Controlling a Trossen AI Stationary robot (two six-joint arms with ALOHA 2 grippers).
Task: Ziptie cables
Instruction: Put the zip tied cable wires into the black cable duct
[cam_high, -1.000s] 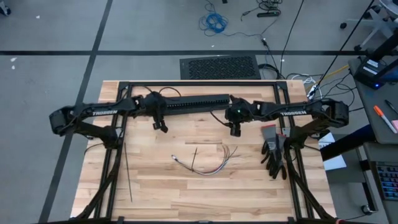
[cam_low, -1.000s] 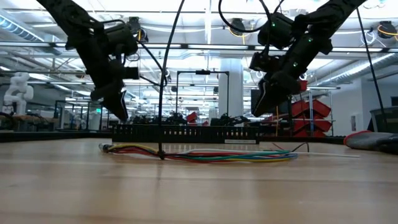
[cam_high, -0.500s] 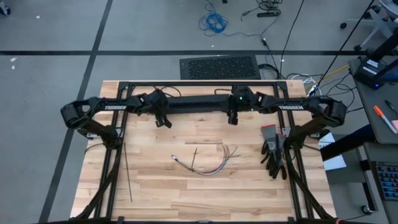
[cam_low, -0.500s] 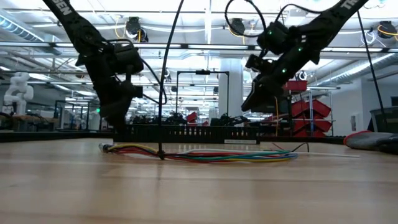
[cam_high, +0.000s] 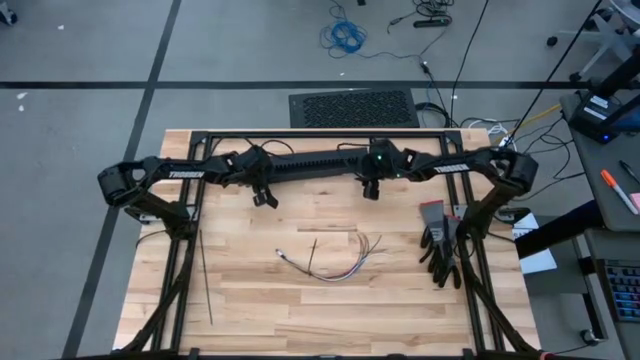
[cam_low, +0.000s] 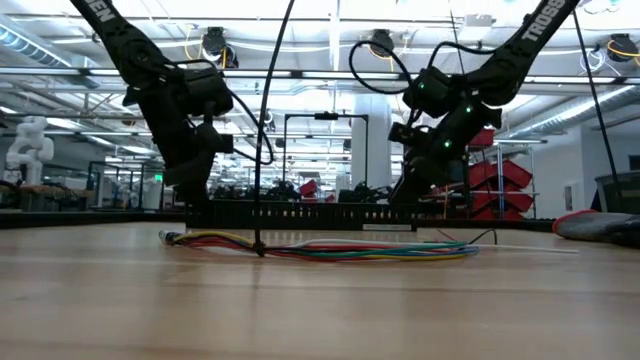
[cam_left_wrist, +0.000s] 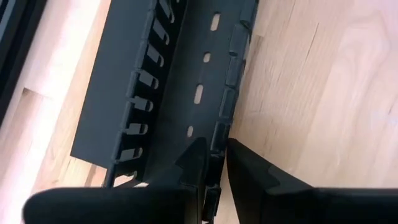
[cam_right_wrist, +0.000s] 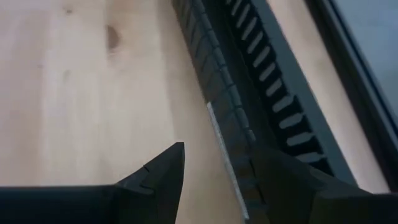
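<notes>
Clamping on the duct's (cam_left_wrist: 186, 81) near slotted wall: L gripper (cam_left_wrist: 214, 146), fingers (cam_left_wrist: 252, 171) nearly together w/ the wall's teeth pinched in the slim gap, per L wrist cam. R gripper (cam_right_wrist: 221, 149) was released, fingers (cam_right_wrist: 168, 165) spread wide and straddling the same wall further along; one finger sat over the bare wood, the other over the duct (cam_right_wrist: 261, 62). Can't tell if R was touching it.

High cam: L gripper (cam_high: 264, 197) was at the duct's (cam_high: 315, 162) left end, R gripper (cam_high: 370, 189) at its right end, both on the side facing the table centre. Duct lay lengthwise along the far edge of the table (cam_high: 250, 300), just inside the black frame rail.

Low cam: both grippers were down at duct (cam_low: 300, 213) height, L gripper (cam_low: 197, 195) and R gripper (cam_low: 405, 190) at its two ends.

Cables (cam_high: 335, 262) lay flat mid-table, well apart from both grippers, splayed ends pointing right. Low cam showed them (cam_low: 330, 248) resting on the wood in front of the duct. One ziptie (cam_high: 314, 253) crossed the bundle near its middle. Another ziptie (cam_high: 205, 275) lay alone by the left edge, running front-to-back. Gloves (cam_high: 440, 245) sat at the right edge, untouched.
</notes>
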